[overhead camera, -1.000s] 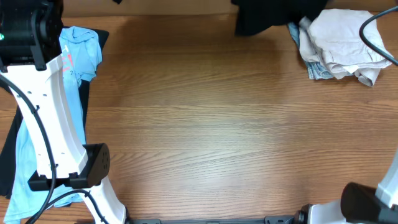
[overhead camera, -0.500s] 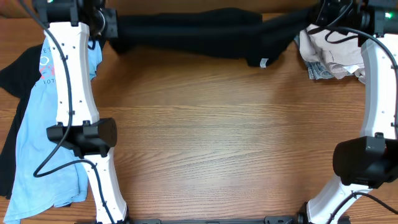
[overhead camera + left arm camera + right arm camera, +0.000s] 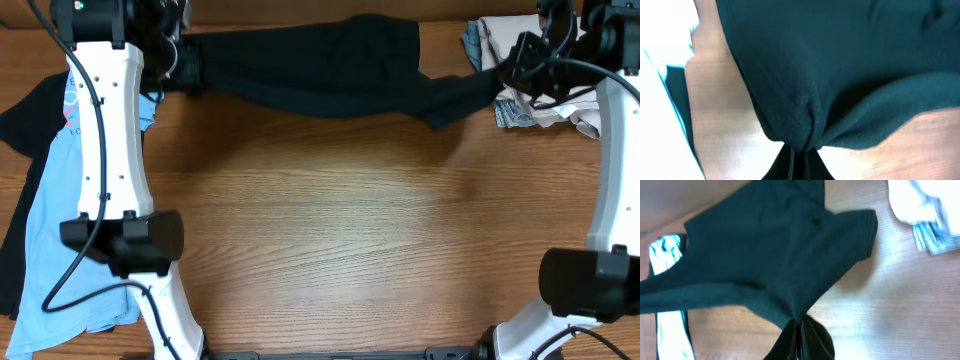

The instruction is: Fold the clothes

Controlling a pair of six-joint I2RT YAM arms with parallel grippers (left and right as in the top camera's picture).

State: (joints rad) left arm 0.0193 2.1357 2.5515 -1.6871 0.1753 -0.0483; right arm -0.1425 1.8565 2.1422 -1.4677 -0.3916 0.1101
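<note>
Wooden table [image 3: 350, 230] | black T-shirt [image 3: 340, 60] strung between left gripper [image 3: 799, 151], right gripper [image 3: 800, 325] | both pinching it

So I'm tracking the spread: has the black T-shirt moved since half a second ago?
Yes. The black T-shirt shifted: its right end, in the right hand, dropped down-frame alongside the beige pile.

Robotics lab bench: wood-grain table [image 3: 330, 230], two white arms [image 3: 105, 130], heaped clothes [image 3: 50, 240].
</note>
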